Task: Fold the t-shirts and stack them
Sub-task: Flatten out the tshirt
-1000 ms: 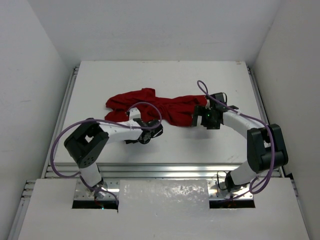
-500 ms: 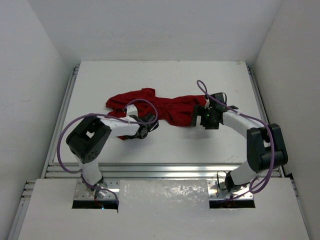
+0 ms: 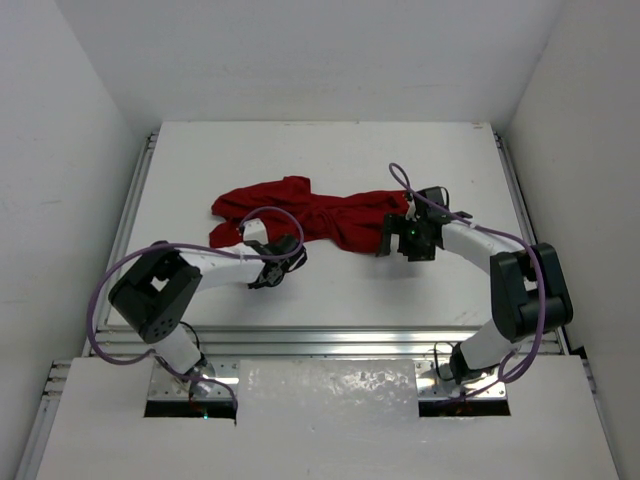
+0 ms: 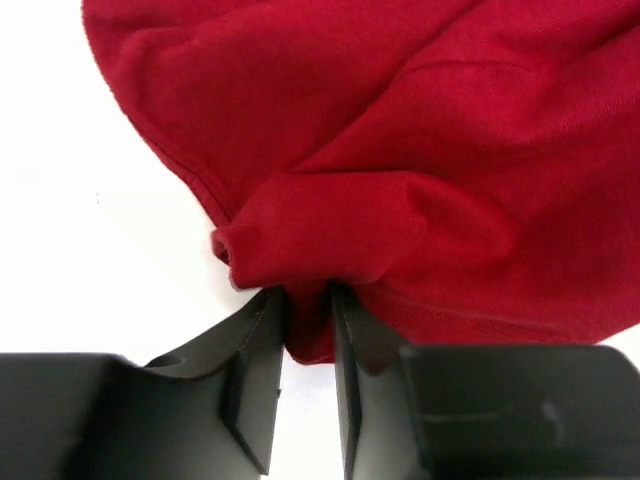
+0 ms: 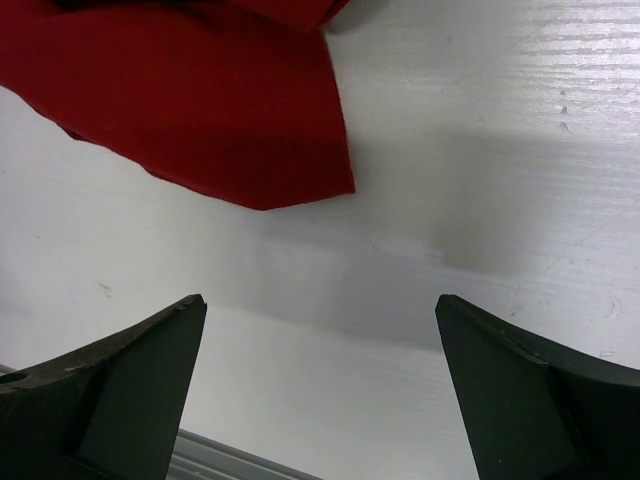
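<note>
The left gripper [image 4: 308, 300] has been squeezing its two fingers together, and now it is pinching a little bunch of the t-shirt [image 3: 300, 208] at its near edge. It has also slid a bit toward the near edge of the worktop [image 3: 330, 150]. It is getting a hold, so it looks ready to pull the cloth out flat for folding. The right gripper [image 5: 320, 300] is keeping its fingers wide apart and is holding nothing. A pointy corner of the t-shirt is lying just in front of it. The t-shirt is lying crumpled across the middle of the worktop. It is dark red, soft, plain and wrinkly. The worktop is white, hard and smooth.
</note>
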Controlling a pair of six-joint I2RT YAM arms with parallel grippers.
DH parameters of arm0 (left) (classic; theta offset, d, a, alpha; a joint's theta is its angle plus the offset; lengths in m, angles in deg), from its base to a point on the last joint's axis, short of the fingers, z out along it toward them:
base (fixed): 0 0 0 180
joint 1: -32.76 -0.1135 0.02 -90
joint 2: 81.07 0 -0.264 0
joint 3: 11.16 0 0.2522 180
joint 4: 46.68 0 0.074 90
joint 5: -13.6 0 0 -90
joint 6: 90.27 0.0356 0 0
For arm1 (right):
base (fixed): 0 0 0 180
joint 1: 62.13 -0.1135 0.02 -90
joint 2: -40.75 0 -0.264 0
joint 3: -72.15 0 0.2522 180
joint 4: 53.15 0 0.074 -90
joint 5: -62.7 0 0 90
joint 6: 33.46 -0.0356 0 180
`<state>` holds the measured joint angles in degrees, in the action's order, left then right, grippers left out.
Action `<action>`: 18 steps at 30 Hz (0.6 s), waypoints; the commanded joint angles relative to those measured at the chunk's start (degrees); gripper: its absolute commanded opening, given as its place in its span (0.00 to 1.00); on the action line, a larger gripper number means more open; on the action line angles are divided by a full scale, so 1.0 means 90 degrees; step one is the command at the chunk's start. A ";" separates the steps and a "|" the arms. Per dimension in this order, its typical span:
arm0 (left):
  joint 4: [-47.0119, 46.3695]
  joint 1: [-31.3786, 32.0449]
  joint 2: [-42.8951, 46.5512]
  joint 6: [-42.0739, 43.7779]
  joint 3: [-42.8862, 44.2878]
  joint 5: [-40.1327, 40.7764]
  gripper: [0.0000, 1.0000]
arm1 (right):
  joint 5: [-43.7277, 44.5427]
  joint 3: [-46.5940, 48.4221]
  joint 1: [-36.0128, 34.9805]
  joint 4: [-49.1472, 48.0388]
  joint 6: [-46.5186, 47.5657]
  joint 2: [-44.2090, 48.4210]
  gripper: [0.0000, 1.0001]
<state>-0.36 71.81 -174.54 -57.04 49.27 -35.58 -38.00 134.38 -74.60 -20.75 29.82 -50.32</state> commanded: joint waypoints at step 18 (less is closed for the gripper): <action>0.2086 0.0564 0.1995 -0.1280 0.0176 0.0756 0.00 | 0.0272 0.0874 -0.0079 -0.0243 0.0137 -0.0808 0.65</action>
<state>11.05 76.94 -161.12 -63.22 49.95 -34.05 -33.33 139.71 -74.71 -20.40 30.30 -55.83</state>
